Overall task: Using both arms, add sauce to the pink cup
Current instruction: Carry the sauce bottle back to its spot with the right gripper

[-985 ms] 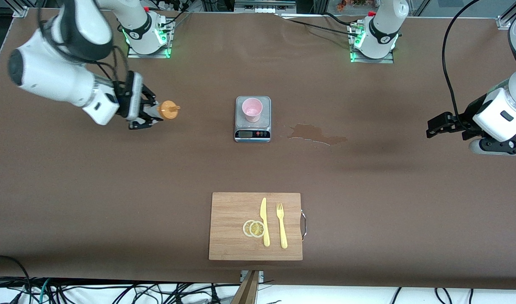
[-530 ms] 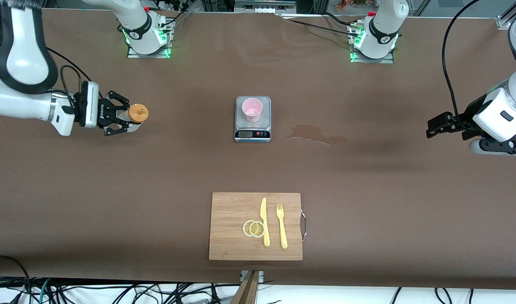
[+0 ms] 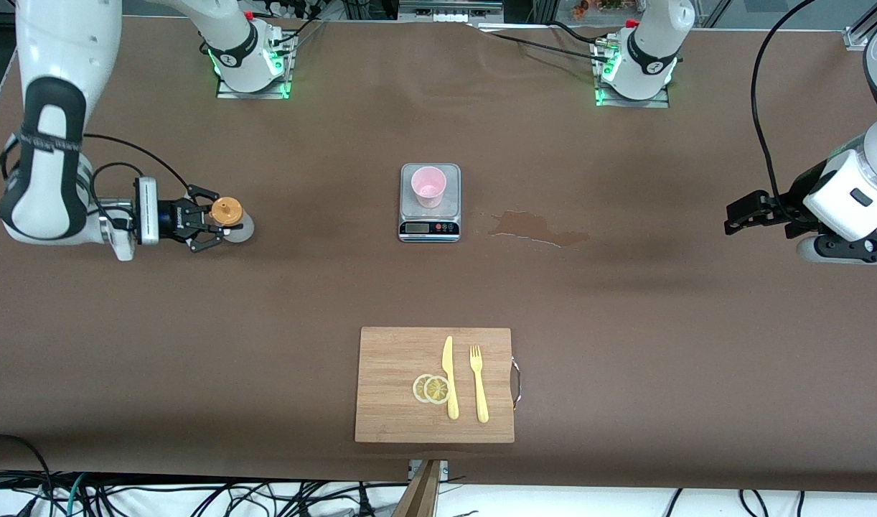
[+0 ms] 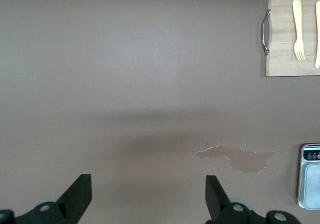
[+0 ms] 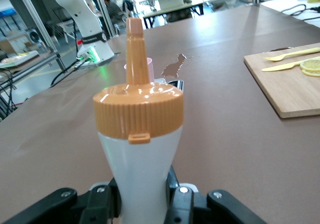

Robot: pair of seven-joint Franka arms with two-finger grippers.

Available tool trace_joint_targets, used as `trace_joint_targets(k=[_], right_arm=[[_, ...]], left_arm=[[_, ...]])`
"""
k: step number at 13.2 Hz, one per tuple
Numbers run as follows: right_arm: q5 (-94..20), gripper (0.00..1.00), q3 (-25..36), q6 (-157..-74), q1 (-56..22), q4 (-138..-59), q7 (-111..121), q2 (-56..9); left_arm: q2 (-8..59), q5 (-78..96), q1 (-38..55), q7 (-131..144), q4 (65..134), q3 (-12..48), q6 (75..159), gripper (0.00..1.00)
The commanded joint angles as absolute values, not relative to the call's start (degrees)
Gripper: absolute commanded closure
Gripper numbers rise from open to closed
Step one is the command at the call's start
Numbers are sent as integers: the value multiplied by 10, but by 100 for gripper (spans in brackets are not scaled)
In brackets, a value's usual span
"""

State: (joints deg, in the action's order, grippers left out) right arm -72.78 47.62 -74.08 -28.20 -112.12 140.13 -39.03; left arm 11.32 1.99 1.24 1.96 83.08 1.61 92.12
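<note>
Pink cup (image 3: 428, 184) stands on the grey scale (image 3: 429, 203) at mid-table; right gripper (image 3: 216, 226) clamps the sauce (image 3: 229, 214) upright toward the right arm's end. Left wrist view: left gripper (image 4: 148, 196) waits, fingers (image 4: 80, 194) spread, near a spill (image 4: 239, 157). Right wrist view: bottle stands upright, body clamped.

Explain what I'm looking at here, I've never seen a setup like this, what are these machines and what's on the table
Two white robot arms work at a brown table. One picture looks down from a high camera facing them; the other two come from cameras on the arms' wrists. The right gripper, at the right arm's end of the table, has its jaws shut on the sauce bottle, upright with its orange cap on top. The left gripper waits open at the left arm's end. In the middle, the pink cup stands on a grey scale, beside a wet stain. Nearer the camera lies a cutting board with a knife, fork and lemon slices.
</note>
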Motion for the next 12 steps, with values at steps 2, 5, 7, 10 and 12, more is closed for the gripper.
trace_joint_targets(k=[2, 5, 7, 10, 12], right_arm=[[-730, 82, 340, -709, -129, -1052, 1453, -447], [-719, 66, 319, -707, -105, -1034, 1470, -466], [-708, 0, 319, -708, -102, -1030, 1471, -465], [-670, 0, 320, -708, -91, -1020, 1471, -465], [-657, 0, 322, -708, -84, -1020, 1469, -464]], left_arm=[[115, 25, 9, 9, 821, 18, 911, 0], [115, 25, 9, 9, 821, 18, 911, 0], [115, 25, 10, 9, 821, 18, 911, 0], [115, 25, 10, 9, 821, 18, 911, 0], [115, 25, 10, 9, 821, 18, 911, 0]])
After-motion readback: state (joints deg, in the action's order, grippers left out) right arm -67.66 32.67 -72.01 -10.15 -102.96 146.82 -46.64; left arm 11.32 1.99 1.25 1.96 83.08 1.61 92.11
